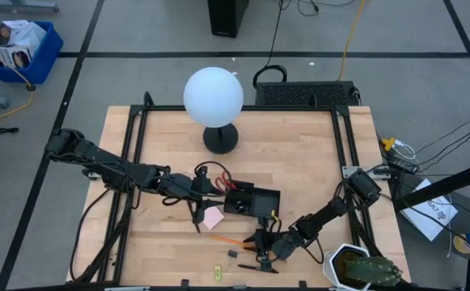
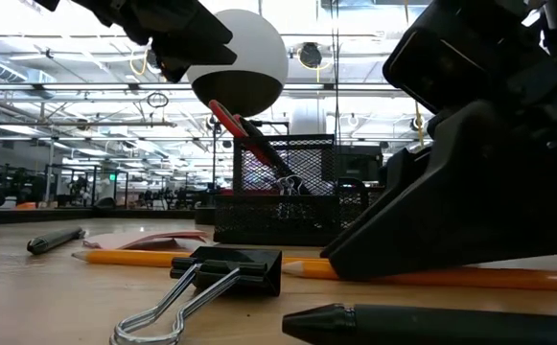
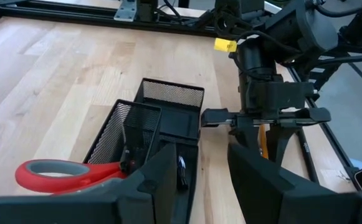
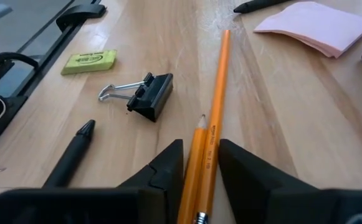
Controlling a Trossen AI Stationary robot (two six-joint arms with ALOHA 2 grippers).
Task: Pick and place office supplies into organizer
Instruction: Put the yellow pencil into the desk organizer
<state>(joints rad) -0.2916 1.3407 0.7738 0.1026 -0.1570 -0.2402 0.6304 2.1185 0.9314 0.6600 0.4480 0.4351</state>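
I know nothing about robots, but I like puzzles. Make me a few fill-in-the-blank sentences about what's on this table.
1. The scissors have ____ handles.
2. The sticky-note pad is ____.
3. The right gripper is down over two orange ____.
4. The white globe lamp stands on a round ____ base.

Missing words: red; pink; pencils; black.

Wooden table (image 1: pixel 299 153) carried the globe lamp (image 1: pixel 215 101), mesh organizer (image 1: pixel 255 200), pink sticky-note pad (image 4: pixel 314 25), two orange pencils (image 4: pixel 215 118), binder clip (image 4: pixel 146 93), yellow-green eraser (image 4: pixel 88 60) and black pens (image 4: pixel 71 152).
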